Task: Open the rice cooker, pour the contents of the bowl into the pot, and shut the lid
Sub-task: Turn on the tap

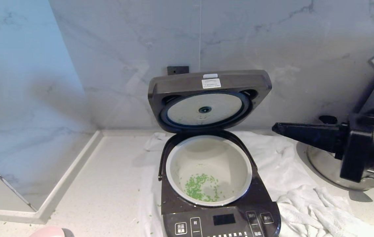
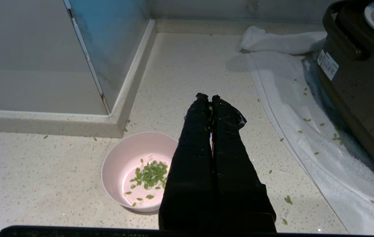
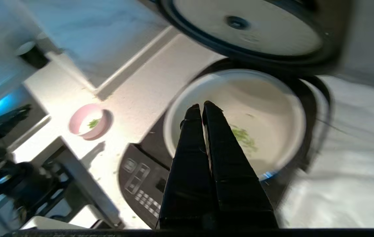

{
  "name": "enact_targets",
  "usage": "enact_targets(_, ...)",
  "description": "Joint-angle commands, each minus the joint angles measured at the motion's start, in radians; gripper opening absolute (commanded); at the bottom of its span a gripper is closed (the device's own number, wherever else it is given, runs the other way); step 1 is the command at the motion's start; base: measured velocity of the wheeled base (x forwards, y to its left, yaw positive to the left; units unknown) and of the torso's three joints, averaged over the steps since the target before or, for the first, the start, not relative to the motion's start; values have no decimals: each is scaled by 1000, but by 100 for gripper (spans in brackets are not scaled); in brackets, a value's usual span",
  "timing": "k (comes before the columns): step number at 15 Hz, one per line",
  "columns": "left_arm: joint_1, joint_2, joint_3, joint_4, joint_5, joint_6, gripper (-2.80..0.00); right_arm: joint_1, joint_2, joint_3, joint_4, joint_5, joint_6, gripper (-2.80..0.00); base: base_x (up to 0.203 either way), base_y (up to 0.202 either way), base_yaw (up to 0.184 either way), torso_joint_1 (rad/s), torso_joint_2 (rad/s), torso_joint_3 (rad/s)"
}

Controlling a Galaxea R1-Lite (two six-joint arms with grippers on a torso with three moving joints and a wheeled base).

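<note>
From your head camera, the rice cooker (image 1: 219, 210) sits front and centre on a white towel (image 1: 305, 204) spread over the speckled countertop (image 1: 108, 184). Its lid (image 1: 209, 98) stands raised at the back, the pale round inner plate facing you. The cream-white pot (image 1: 209, 169) lies exposed in the body, and green chopped bits (image 1: 201, 187) are scattered on its floor toward the front. Your right gripper (image 1: 277, 127) reaches in from the right, roughly level, its tip beside the lid's right edge and apart from it; the fingers look pressed together. Behind that arm, a shiny steel pan (image 1: 325, 168) rests on the counter. A sliver of the pink bowl (image 1: 47, 231) shows at the bottom edge, left of the cooker.

Your left wrist camera shows the left gripper (image 2: 208, 97) with its fingers pressed together, empty, hovering above the countertop. The pink bowl sits upright just beside it, holding a small cluster of green bits. Loose bits dot the counter and towel, with the cooker's dark side further off.

Your right wrist camera, blurred, shows the right gripper's fingers together and empty, over the pot's rim, the lid up beyond.
</note>
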Motion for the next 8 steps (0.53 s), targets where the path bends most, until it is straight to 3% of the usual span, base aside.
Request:
enact_targets(1, 0, 0, 0, -1, 0, 0, -280, -1, -115, 44, 11, -84, -1, -280, 0, 0, 0, 0, 0, 0)
enact_targets(4, 0, 0, 0, 0, 0, 0, -280, -20, -242, 95, 41, -174, -5, -280, 0, 0, 0, 0, 0, 0)
enact_targets(8, 0, 0, 0, 0, -1, 0, -280, -191, -373, 114, 166, -191, -50, -280, 0, 0, 0, 0, 0, 0)
